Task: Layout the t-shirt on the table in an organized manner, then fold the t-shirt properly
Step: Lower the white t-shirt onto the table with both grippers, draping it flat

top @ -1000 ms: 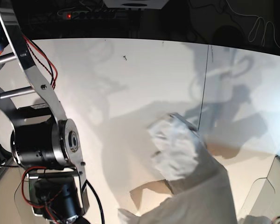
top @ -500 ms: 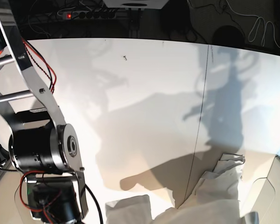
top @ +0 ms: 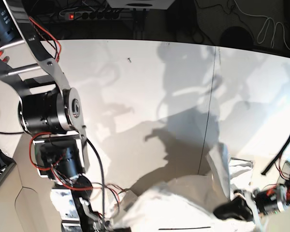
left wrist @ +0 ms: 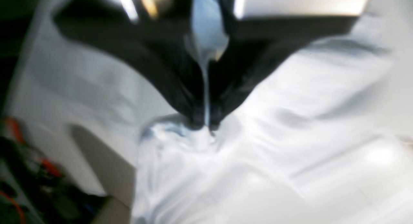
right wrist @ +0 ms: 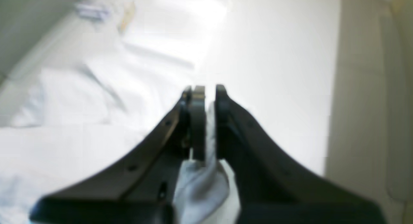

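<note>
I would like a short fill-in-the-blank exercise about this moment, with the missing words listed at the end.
1. The left gripper is shut on the ____.
2. The colour of the t-shirt is ____.
3. A thin dark seam runs across the ____, which is matte white.
4. Cloth is also pinched in the ____ gripper, seen in the right wrist view.

Missing words: t-shirt; white; table; right
</note>
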{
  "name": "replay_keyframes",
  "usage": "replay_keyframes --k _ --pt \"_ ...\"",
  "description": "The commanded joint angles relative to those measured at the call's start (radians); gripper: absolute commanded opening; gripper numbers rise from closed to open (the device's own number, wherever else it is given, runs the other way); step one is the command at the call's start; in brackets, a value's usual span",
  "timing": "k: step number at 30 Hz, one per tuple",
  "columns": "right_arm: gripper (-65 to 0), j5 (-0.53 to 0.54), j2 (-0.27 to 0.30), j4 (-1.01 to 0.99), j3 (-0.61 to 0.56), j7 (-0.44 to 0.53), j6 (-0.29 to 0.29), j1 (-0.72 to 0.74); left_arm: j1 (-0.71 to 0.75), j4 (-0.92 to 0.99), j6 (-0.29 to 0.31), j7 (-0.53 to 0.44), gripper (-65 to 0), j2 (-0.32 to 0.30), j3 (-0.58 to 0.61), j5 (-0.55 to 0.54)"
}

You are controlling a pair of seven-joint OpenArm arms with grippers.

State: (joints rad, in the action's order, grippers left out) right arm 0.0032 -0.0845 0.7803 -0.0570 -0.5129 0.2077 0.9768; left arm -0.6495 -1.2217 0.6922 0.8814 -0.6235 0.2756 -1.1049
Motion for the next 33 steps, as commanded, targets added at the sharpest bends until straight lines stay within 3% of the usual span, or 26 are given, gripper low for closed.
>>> replay_keyframes --k 1,10,16,21,26,29,33 --pt "-65.0 0.009 0.03 0.019 -0.009 0.019 0.003 0.044 -0.009 -0.014 0.006 -0.008 -65.0 -0.001 -0.011 -0.056" --pt "-65.0 0.042 0.208 0.019 -0.062 -0.057 0.009 -0.025 0.162 -0.014 0.006 0.032 -65.0 0.172 -0.011 -0.116" --pt "-65.0 0.03 0.266 0.019 -0.062 -0.057 0.007 -0.1 0.176 -0.014 0.006 0.032 -65.0 0.315 -0.011 -0.112" --pt "-65.0 -0.035 0.299 0.019 -0.062 0.004 0.002 -0.167 0.177 -0.014 0.006 0.044 -65.0 0.417 -0.003 -0.096" --pt "-65.0 -0.122 0.323 0.019 -0.062 0.068 -0.003 -0.205 0.176 -0.014 0.006 0.051 -65.0 0.452 0.094 -0.079" --pt "-65.0 -0.154 0.338 0.019 -0.062 0.101 -0.012 -0.207 0.176 -0.014 0.006 0.111 -65.0 0.452 0.187 -0.08" --pt "-65.0 -0.185 0.345 0.019 -0.062 0.155 -0.082 -0.201 0.176 -0.014 0.006 0.121 -65.0 0.456 0.303 -0.08"
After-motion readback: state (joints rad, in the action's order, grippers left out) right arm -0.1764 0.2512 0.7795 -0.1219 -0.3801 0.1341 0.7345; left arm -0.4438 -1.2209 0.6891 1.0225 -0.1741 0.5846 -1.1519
